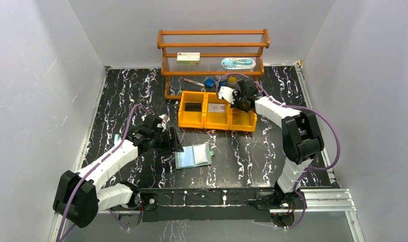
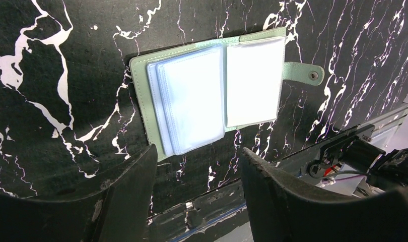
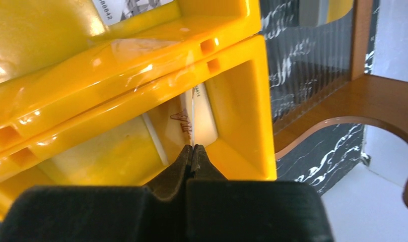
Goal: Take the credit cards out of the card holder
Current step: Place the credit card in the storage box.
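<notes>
The sage-green card holder [image 1: 193, 155] [image 2: 141, 80] lies open and flat on the black marbled table, its pale clear pockets [image 2: 192, 96] facing up and the snap tab [image 2: 305, 73] to one side. My left gripper [image 1: 174, 143] [image 2: 198, 151] hovers just beside its edge, open, with nothing between the fingers. My right gripper [image 1: 240, 107] [image 3: 193, 147] is over the rightmost orange bin [image 1: 242, 122] [image 3: 242, 101], shut on a thin credit card [image 3: 193, 111] seen edge-on. Another pale card [image 3: 207, 121] lies on that bin's floor.
Three orange bins stand in a row; the left one [image 1: 193, 107] holds a dark card, the middle one [image 1: 217, 108] a greyish card. Behind them is a wooden rack [image 1: 212, 45] with a white red-labelled box [image 1: 188, 58] and a bluish item [image 1: 238, 63].
</notes>
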{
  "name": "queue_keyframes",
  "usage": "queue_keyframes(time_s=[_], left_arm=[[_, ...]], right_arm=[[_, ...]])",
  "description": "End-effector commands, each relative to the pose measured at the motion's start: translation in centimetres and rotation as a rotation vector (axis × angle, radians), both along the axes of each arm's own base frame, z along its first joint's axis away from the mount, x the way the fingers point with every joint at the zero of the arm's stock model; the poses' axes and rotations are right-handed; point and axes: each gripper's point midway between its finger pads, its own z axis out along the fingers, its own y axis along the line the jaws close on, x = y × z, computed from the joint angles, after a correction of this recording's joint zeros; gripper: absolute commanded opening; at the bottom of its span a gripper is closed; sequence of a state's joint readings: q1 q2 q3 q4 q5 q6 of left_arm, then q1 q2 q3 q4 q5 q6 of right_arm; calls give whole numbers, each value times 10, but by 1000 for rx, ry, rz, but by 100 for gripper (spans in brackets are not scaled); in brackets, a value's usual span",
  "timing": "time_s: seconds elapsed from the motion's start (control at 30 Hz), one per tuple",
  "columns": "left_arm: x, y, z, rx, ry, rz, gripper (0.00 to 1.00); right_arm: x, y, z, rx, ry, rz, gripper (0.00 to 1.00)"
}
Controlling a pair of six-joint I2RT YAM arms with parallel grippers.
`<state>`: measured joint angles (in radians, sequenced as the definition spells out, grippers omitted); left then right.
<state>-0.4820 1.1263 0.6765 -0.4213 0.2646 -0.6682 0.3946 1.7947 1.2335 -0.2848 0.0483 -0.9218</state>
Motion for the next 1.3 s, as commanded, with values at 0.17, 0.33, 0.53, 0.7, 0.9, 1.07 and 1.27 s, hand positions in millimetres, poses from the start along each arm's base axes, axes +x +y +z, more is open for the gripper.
queue_keyframes(time_s=[0.17, 0.33, 0.53, 0.7, 0.9, 1.07, 1.27], left_arm=[[1, 0, 9, 2, -20, -9, 60], [-1, 3, 6, 15, -13, -11, 60], [-5, 3, 0, 19, 13, -12, 60], [-5, 2, 1, 14, 12, -11, 60], [-4, 1, 2, 11, 17, -13, 60], [-1, 2, 7, 7, -4, 4, 60], [6, 5, 12, 24, -41, 28, 61]], right_arm=[[32, 6, 17, -29, -165, 67, 9], [26, 8, 1, -38, -100, 77, 10], [4, 2, -15, -45, -12, 73, 24], [-7, -4, -19, -52, 27, 43, 49], [-1, 3, 8, 54, -17, -49, 58], [-1, 22, 73, 279, -78, -167, 63], [-30, 51, 154, 796, -72, -368, 73]])
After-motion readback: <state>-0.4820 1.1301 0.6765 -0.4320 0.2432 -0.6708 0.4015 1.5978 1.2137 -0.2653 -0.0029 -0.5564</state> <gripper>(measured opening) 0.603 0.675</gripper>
